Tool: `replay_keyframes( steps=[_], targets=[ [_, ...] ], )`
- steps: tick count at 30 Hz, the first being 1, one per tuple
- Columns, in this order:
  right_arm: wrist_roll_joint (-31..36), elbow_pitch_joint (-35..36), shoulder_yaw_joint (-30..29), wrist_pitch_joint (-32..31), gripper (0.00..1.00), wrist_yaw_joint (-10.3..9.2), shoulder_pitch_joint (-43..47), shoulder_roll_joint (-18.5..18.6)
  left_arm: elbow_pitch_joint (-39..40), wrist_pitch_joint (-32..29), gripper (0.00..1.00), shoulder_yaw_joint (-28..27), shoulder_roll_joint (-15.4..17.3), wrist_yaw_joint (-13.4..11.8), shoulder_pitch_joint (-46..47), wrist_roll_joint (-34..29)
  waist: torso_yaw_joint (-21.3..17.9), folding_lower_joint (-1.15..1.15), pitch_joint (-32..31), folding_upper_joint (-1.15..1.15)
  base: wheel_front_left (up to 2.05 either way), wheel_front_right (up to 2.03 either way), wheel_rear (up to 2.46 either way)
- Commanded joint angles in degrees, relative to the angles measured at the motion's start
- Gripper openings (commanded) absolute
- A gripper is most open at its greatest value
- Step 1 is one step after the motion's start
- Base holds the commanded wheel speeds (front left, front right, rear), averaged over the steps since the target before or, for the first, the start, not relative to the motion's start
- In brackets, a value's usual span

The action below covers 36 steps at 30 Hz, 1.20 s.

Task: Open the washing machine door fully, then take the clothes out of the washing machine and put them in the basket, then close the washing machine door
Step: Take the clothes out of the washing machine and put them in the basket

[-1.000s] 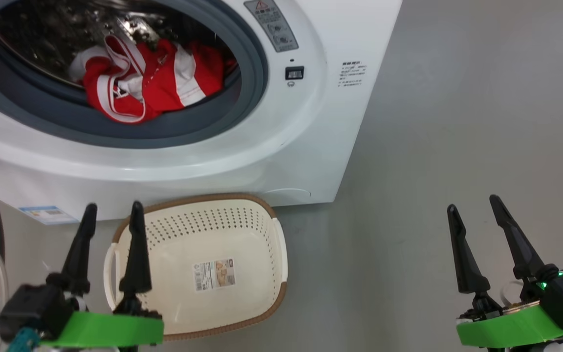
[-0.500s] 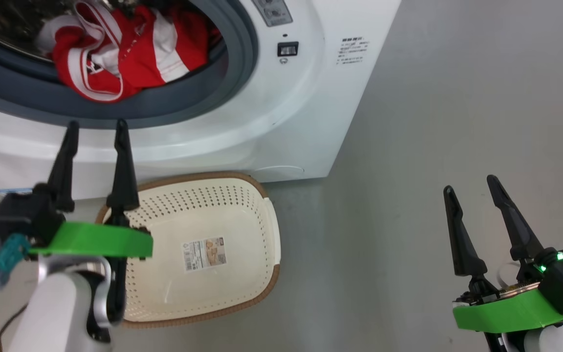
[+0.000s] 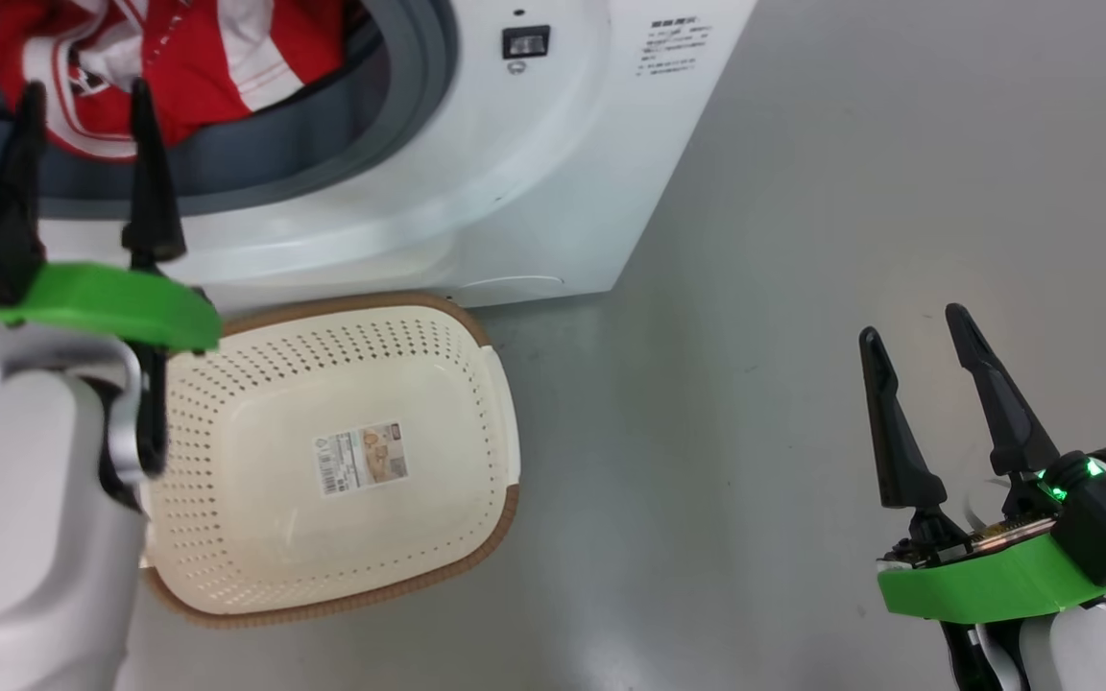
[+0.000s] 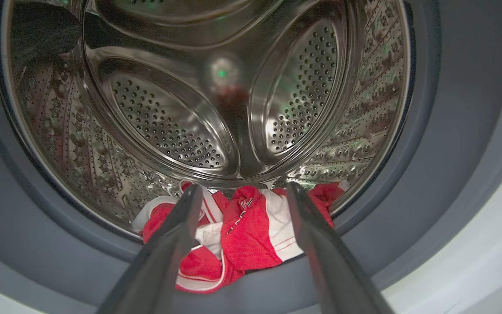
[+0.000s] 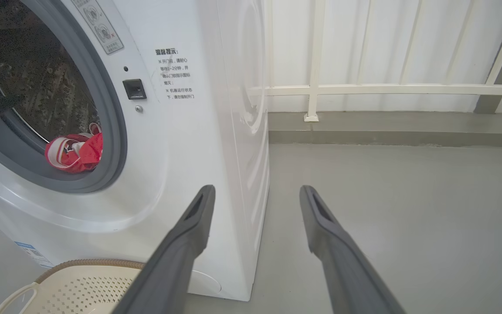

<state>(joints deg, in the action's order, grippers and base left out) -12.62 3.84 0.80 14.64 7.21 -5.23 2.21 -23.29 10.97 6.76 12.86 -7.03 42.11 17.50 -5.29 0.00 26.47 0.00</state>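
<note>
The white washing machine (image 3: pixel 534 173) stands with its drum mouth uncovered; the washing machine door is out of view. Red and white clothes (image 4: pixel 251 231) lie at the front bottom of the steel drum (image 4: pixel 168 109), against the grey rubber ring (image 3: pixel 323 134). My left gripper (image 3: pixel 83 91) is open just in front of the ring, its fingers pointing at the clothes (image 3: pixel 179 58) without touching them. The cream basket (image 3: pixel 246 537) sits on the floor below the drum mouth with nothing in it. My right gripper (image 3: pixel 908 326) hangs open over the bare floor, far right of the machine.
Grey floor (image 3: pixel 803 192) stretches to the right of the machine. A white railing (image 5: pixel 364 89) and a pale wall stand behind it. The basket rim (image 5: pixel 85 263) lies close against the machine's front base.
My left gripper has moved forward to the drum mouth, still open. The head camera has shifted, sliding the scene left and up. The right gripper has kept its pose.
</note>
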Motion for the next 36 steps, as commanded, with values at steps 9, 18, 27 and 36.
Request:
replay_keyframes(
  steps=[9,18,27,36],
  targets=[
    [-1.43,0.76,1.68,0.36,1.00,0.28,-1.34,0.66,-8.78,-2.12,1.00,-1.42,5.03,0.18,9.66,-1.34,-2.36,0.00,2.88,0.00,0.00,0.00,0.00],
    [-1.55,0.34,2.08,0.36,1.00,0.28,-2.19,0.66,-17.84,-5.08,1.00,-1.17,7.84,-0.74,16.80,-2.27,-3.63,0.00,4.93,0.00,0.00,0.00,0.00],
    [-1.97,-0.79,3.02,0.36,1.00,0.28,-2.84,0.66,-26.09,-7.04,1.00,0.20,10.38,-0.80,22.20,-3.59,-5.09,0.00,6.16,0.00,0.00,0.00,0.00],
    [-2.47,-1.59,4.33,0.36,1.00,0.28,-3.26,0.66,-33.97,-9.46,1.00,1.94,11.14,-0.15,24.92,-4.11,-6.64,0.00,6.40,0.00,0.00,0.00,0.00]
  ],
)
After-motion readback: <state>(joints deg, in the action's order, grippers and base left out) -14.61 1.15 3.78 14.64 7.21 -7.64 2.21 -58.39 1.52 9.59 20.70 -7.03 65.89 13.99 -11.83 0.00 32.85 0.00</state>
